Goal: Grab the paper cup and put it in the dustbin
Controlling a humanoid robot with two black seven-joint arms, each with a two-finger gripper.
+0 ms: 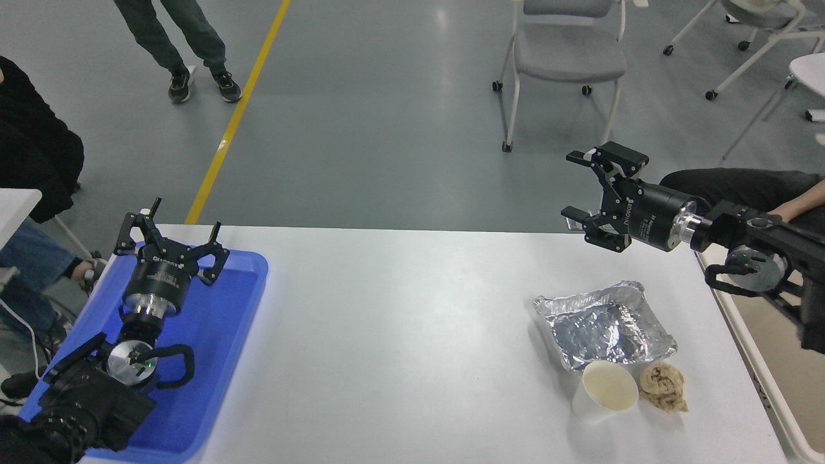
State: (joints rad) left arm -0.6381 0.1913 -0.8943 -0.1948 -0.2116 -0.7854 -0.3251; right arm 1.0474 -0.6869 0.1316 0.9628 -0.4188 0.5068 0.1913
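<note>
The paper cup (pixel 606 390) stands upright on the white table near its front right, with its cream inside showing and a paper wad touching it. Only part of the cream dustbin (pixel 783 367) shows, at the right edge beside the table. My right gripper (pixel 570 185) hangs open and empty in the air above the table's far right edge. It points left, well beyond the cup. At the lower left my left gripper (pixel 175 225) is parked open over the blue tray (pixel 219 335).
A crinkled foil tray (pixel 606 328) lies just behind the cup, and a crumpled brown paper wad (pixel 662 385) touches the cup's right side. A person's arm (pixel 796 203) rests behind my right arm. Chairs and a standing person are on the floor beyond.
</note>
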